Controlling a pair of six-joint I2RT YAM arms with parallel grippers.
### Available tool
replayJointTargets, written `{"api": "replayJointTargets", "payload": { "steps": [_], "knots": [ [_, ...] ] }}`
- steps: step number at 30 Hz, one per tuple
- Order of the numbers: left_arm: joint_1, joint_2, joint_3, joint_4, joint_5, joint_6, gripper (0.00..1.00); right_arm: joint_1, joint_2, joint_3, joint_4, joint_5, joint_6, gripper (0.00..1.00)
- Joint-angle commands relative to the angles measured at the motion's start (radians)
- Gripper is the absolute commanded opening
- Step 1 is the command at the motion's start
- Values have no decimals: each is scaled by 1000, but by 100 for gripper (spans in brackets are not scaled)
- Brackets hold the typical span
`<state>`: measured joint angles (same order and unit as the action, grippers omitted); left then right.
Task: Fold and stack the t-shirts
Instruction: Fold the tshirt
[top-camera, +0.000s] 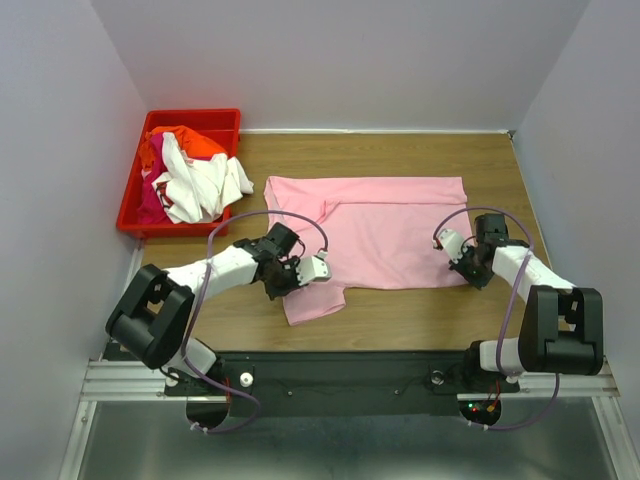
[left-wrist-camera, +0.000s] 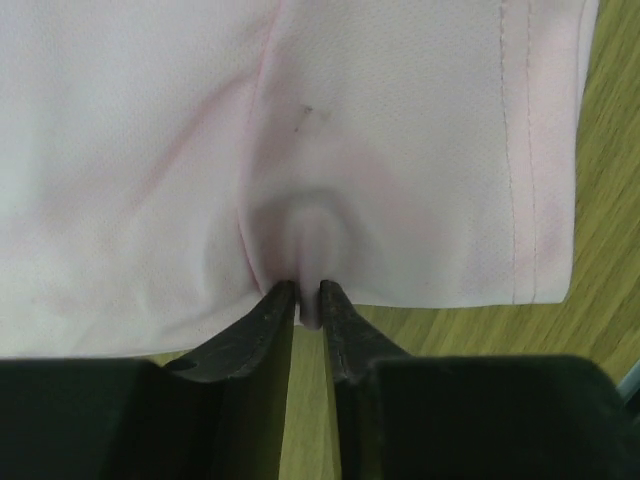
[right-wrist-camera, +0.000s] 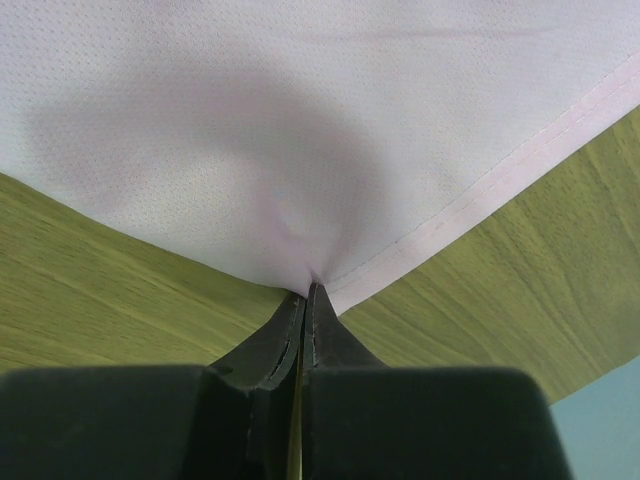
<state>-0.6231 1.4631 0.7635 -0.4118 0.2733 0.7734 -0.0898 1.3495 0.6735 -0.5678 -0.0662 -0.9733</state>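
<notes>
- The pink t-shirt (top-camera: 400, 230) lies spread across the middle of the worktop (top-camera: 420, 315). One sleeve (top-camera: 315, 300) sticks out toward me at its near left.
- The other t-shirts (top-camera: 195, 175) sit crumpled in the red bin (top-camera: 190, 116) at the far left, well apart from both arms.
- The left jaws are pinching the pink shirt near that sleeve. In the left wrist view a small ridge of cloth (left-wrist-camera: 315, 235) bulges up between the tips, which are nearly together.
- The right jaws are pressed together on the shirt's near right edge, just beside the stitched hem (right-wrist-camera: 520, 175). The cloth puckers into the tips there.
- I judge this fabric to be light, thin and completely limp. It will drape and sag from wherever I hold it, and it won't keep a crease by itself.
- A pinch this thin could slip if I pull hard. It could also catch only the top layer where the shirt is doubled.
- The best holds, I'd say, are the hems and corners, where the stitching gives the jaws something firmer to bite.
- With one hold at each side, I should lift evenly so the span stays taut and doesn't bunch.
</notes>
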Motion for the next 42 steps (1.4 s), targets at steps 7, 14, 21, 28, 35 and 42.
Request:
{"api": "replayJointTargets", "payload": {
  "steps": [7,14,21,28,35,42],
  "knots": [
    [-12,-128,-27,-133,10,-31,0,1,-88,29,-63,16,2,1],
    [-6,-257,33,-239,23,-46,0,1,-194,69,-170,12,-11,1],
    [78,-231,148,-254,53,-25,0,-14,-112,188,-184,-3,-13,1],
    [201,-92,310,-236,76,35,0,-16,57,360,-181,-35,-18,1],
    [269,98,468,-191,92,69,0,-16,285,540,-172,-50,-15,1],
    [295,218,552,-167,84,86,0,-18,424,649,-155,-46,-21,1]
  ]
}}
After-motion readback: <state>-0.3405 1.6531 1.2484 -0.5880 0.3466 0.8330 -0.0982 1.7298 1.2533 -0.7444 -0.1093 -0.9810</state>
